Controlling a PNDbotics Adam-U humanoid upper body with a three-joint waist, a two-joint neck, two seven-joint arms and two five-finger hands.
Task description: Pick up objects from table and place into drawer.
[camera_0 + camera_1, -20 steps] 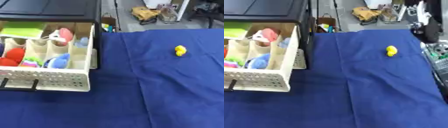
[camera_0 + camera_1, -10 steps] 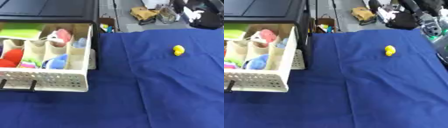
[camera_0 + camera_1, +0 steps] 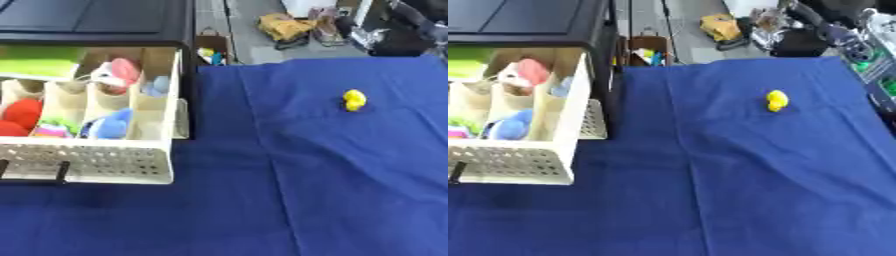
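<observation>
One small yellow toy (image 3: 353, 100) is left on the blue tablecloth (image 3: 306, 190), far right part of the table, well apart from the drawer (image 3: 92, 155). Drawer is pulled open at the left, white with a perforated front, compartments already holding stuff: red ball (image 3: 22, 112), blue toy (image 3: 109, 125), pink and white thing (image 3: 118, 75), green item (image 3: 39, 62) at the back. Right arm (image 3: 824, 30) shows dark at the upper right, beyond the table's far edge, near the toy but not touching it; hand itself is blurred, can't tell if its fingers are straight or curled. Left hand not visible in either view. Step looks like the reach for the last object. Next move probably: bring the right hand down over the toy, close on it, lift, then carry it left across the cloth to a free compartment.
</observation>
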